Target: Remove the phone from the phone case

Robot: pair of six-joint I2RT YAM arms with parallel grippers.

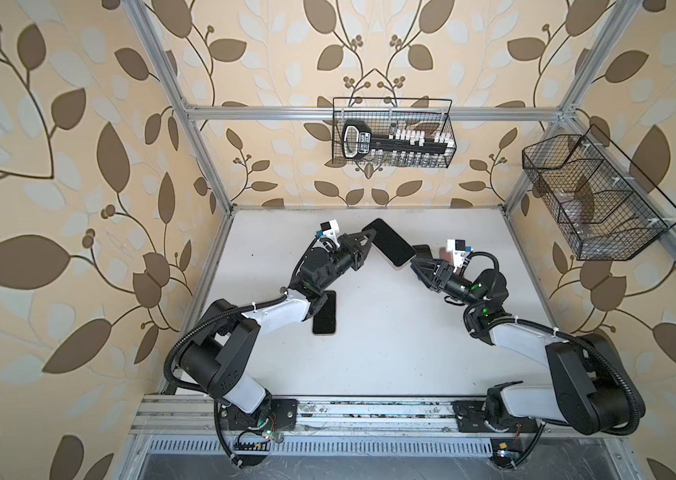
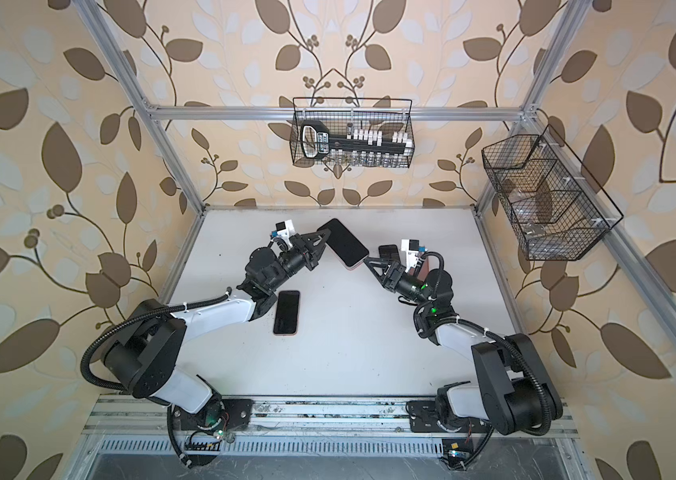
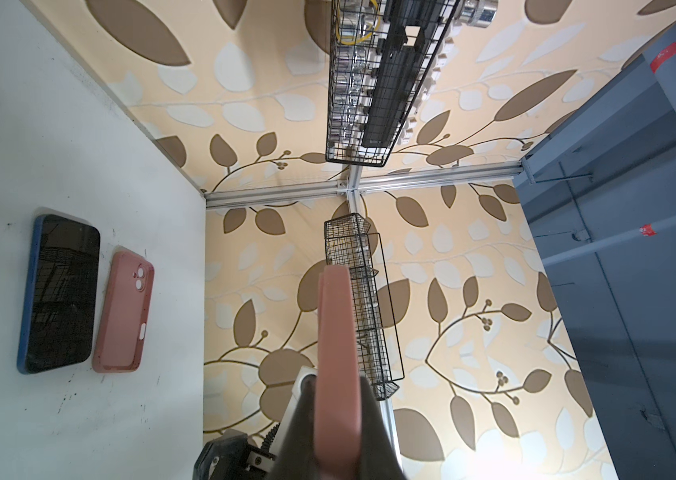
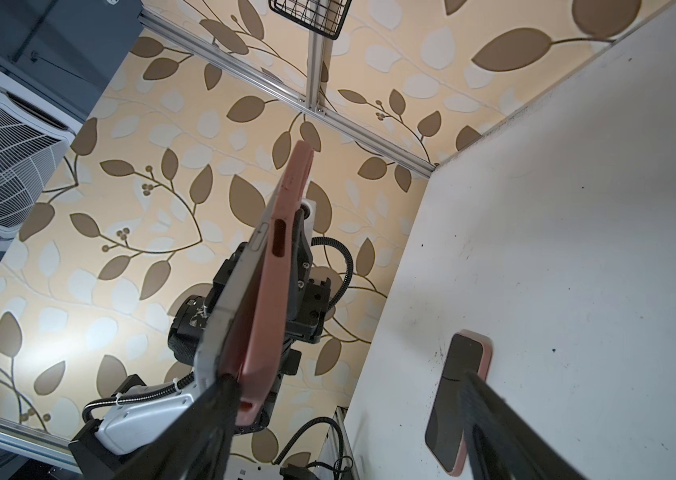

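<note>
Beige wallpaper with brown and pale leaves (image 1: 58, 187) covers the walls. A black wire basket (image 1: 446, 120) hangs from a silver aluminium frame (image 1: 286, 112); below it lies a matte white tabletop (image 1: 390, 332), right of it a divided black wire basket (image 1: 619, 235)

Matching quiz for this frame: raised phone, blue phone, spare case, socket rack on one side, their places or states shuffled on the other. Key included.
Things
A. raised cased phone
B. blue phone
C. loose pink case
D. socket rack

Places or states
1. in the wire basket on the back wall
2. empty, lying on the table
3. clamped by the left gripper
4. bare, screen up

Pairs: A-3, B-4, C-2, D-1
</note>
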